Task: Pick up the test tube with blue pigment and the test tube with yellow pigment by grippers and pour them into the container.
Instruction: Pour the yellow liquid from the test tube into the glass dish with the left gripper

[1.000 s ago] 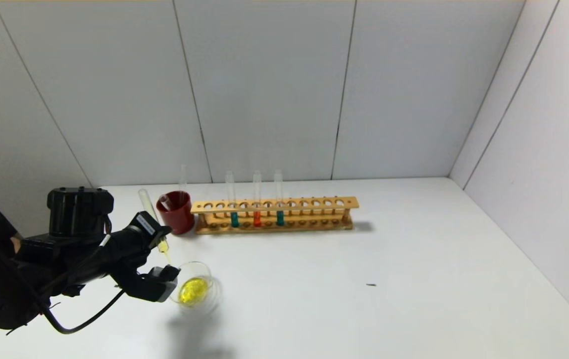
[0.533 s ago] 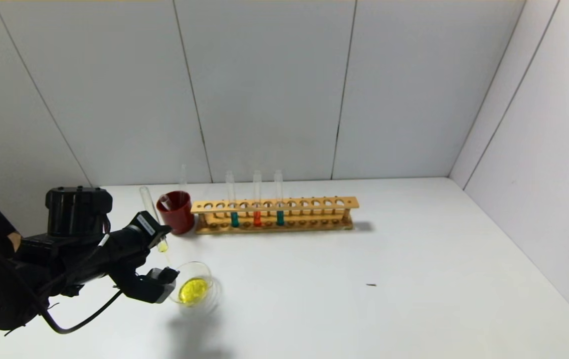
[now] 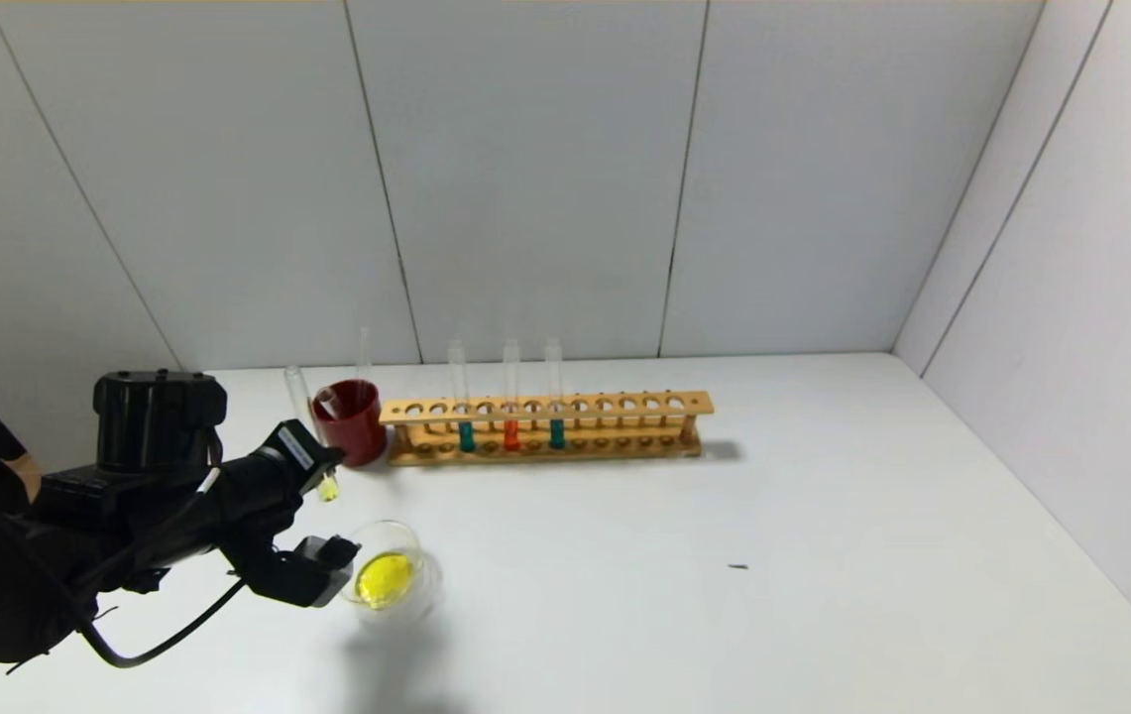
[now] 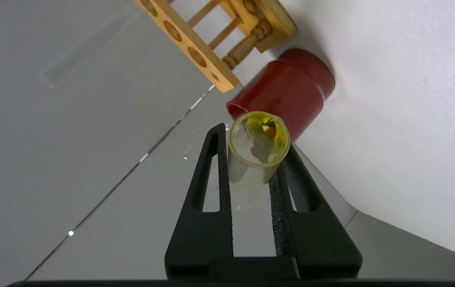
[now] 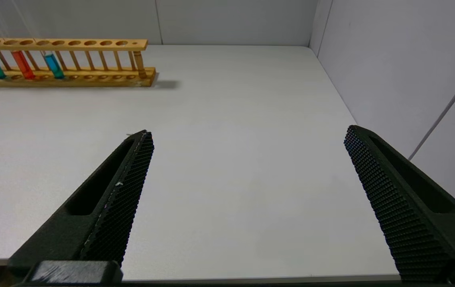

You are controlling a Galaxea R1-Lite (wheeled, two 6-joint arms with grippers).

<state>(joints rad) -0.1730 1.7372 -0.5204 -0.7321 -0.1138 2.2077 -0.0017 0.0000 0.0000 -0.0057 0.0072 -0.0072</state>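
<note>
Above white table, left pincer [image 3: 312,474] pinching test tube [image 3: 305,412] has tipped it upright.

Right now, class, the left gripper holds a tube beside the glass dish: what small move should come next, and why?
Probably carry the test tube with yellow pigment to the red cup and drop it in. The left gripper holds it nearly drained, the container already holds yellow liquid, and the cup already holds a clear tube.

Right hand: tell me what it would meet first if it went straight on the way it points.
The right hand, open, points over bare white table; the way looks free until the back wall. The wooden rack lies off to one side.
</note>
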